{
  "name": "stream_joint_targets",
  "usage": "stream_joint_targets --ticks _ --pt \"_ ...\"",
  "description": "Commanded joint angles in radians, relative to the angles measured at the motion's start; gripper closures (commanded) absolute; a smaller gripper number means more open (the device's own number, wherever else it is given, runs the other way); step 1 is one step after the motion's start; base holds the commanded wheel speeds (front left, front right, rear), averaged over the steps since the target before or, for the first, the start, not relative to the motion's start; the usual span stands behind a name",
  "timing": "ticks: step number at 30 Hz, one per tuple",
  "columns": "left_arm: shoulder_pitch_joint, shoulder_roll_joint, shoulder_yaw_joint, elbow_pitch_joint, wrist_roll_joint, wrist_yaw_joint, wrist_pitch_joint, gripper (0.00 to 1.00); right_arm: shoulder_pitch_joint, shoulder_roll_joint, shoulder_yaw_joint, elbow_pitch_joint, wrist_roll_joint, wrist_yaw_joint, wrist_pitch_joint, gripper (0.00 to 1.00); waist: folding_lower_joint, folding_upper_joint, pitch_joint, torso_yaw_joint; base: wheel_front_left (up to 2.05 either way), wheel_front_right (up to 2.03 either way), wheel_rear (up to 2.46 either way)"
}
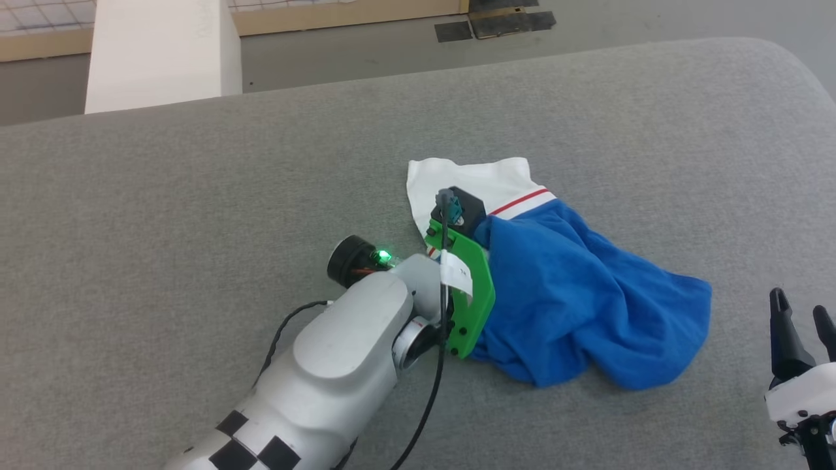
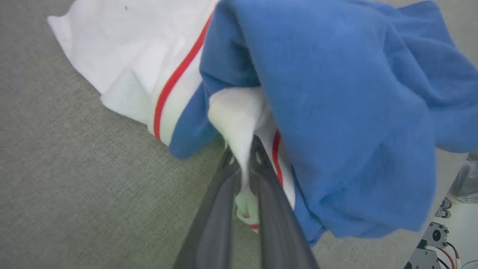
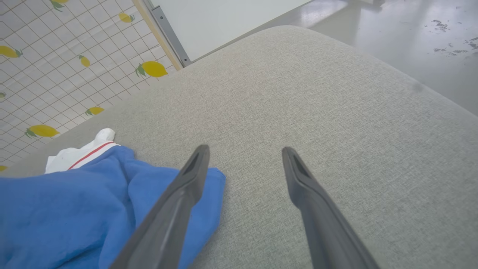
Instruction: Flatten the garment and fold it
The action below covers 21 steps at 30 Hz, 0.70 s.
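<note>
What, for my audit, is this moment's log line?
left gripper shut on garment, white edge | right gripper open, empty | garment crumpled, not flattened

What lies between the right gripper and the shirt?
Only bare grey cushion, in the head view; the open right gripper stands clear of the shirt.

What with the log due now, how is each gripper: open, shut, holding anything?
Left gripper: shut on a white fold of the garment.
Right gripper: open, holding nothing.
</note>
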Motion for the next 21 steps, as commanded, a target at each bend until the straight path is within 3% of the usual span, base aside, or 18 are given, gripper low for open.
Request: stream_joint_targets --ticks 1,8,12,16,17,18,21 --pt "-0.021 0.000 0.001 -0.010 -0.022 -0.002 -0.016 1.00 -0.019 0.000 0.002 0.005 -0.004 -0.001 -0.006 0.00 0.0000 -0.0001 -0.010 0.020 0.00 0.00 0.00" --pt "-0.044 0.000 0.072 -0.116 -0.117 0.025 -0.134 1.00 -0.001 0.000 -0.002 0.019 -0.020 -0.001 0.002 0.00 0.0000 -0.0001 -0.070 0.112 0.00 0.00 0.00" --pt "-0.020 0.037 0.155 -0.195 -0.138 0.079 -0.207 1.00 0.012 0.000 -0.003 0.017 -0.029 -0.001 0.011 0.00 0.0000 -0.0001 -0.110 0.178 0.00 0.00 0.00" --pt "0.076 0.127 0.256 -0.281 -0.154 0.179 -0.263 1.00 0.019 0.000 0.013 0.014 -0.027 -0.001 0.019 0.00 0.0000 -0.0001 -0.136 0.230 0.00 0.00 0.00" --pt "0.119 0.152 0.292 -0.305 -0.167 0.213 -0.277 1.00 0.018 0.000 0.019 0.015 -0.024 -0.001 0.019 0.00 0.0000 -0.0001 -0.140 0.241 0.00 0.00 0.00" --pt "0.253 0.218 0.368 -0.346 -0.202 0.291 -0.289 1.00 0.018 0.000 0.036 0.019 -0.022 -0.001 0.021 0.00 0.0000 -0.0001 -0.145 0.263 0.00 0.00 0.00" --pt "0.408 0.264 0.446 -0.367 -0.248 0.366 -0.304 1.00 0.014 0.000 0.052 0.024 -0.018 -0.001 0.019 0.00 0.0000 -0.0001 -0.143 0.271 0.00 0.00 0.00"
